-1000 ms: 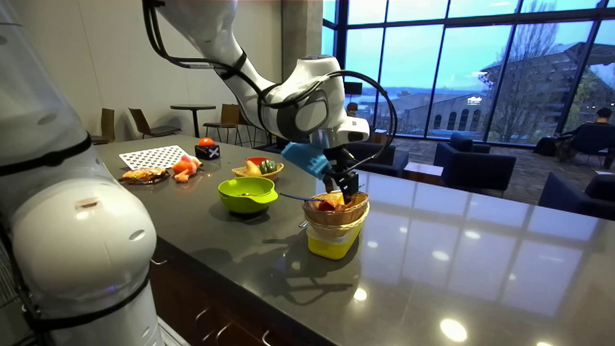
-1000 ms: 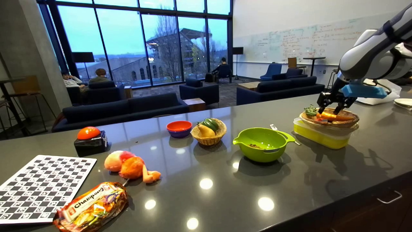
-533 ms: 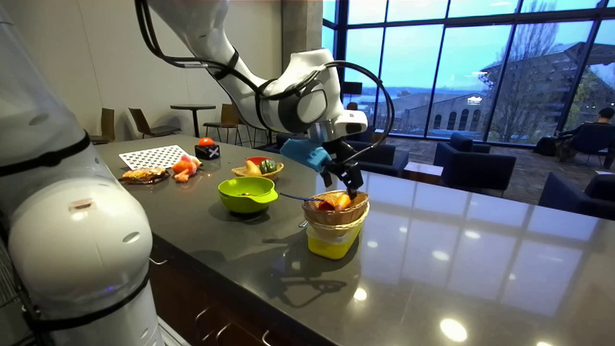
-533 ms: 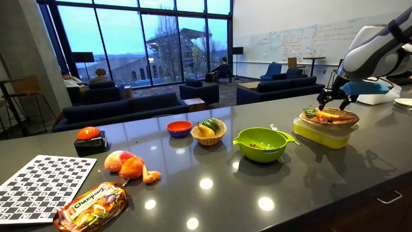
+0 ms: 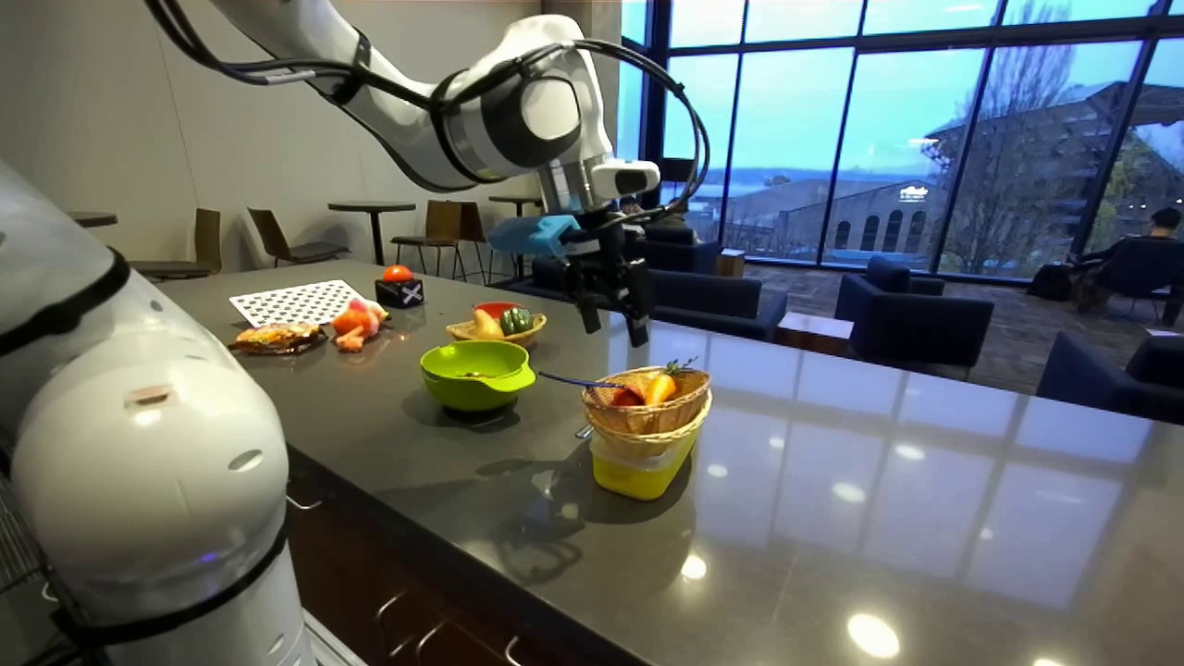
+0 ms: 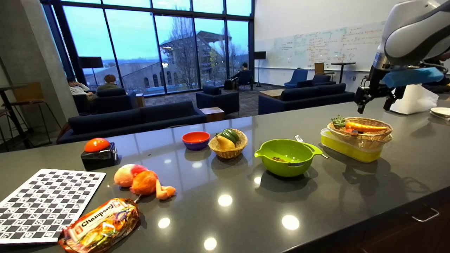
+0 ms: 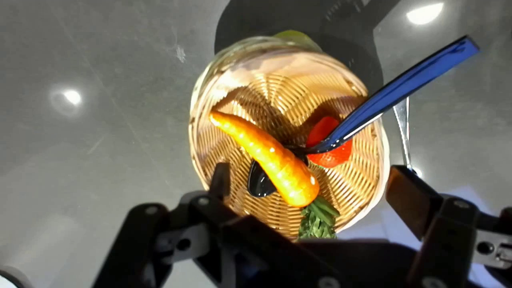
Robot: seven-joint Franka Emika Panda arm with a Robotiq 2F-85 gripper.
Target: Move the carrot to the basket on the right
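Hovering above the round tan wicker basket (image 5: 647, 423), your black two-fingered gripper (image 6: 374, 108) has its jaws spread wide with nothing in its hold. Your slim orange carrot (image 7: 270, 158) lies in that basket, below and apart from the gripper, its leafy green top (image 6: 338, 121) at the left rim in an exterior view. Also in there: a red piece (image 7: 332, 158), type unclear, and a blue-handled utensil (image 7: 404, 89) crossing it, handle sticking out past the rim. Under the basket you've got a paler woven rim (image 5: 647, 444), then a yellow box-shaped container (image 6: 351, 151) standing on the glossy grey counter (image 6: 253, 225). Left of that in both exterior views, a lime-green spouted bowl (image 6: 281, 169), bits inside too small to name; a silver metal fork (image 6: 299, 138) lies between bowl and container. Farther left in an exterior view: a small wicker basket (image 6: 228, 154) with a yellow vegetable (image 6: 225, 143) and a dark green vegetable (image 6: 230, 134), a red-and-purple bowl (image 6: 195, 145), a pink-and-orange soft-looking toy (image 6: 144, 182), a shiny "Champong" packet (image 6: 102, 225), a black-and-white checkered board (image 6: 49, 203), and a black box (image 6: 100, 160) topped by an orange-red dome (image 6: 96, 144).
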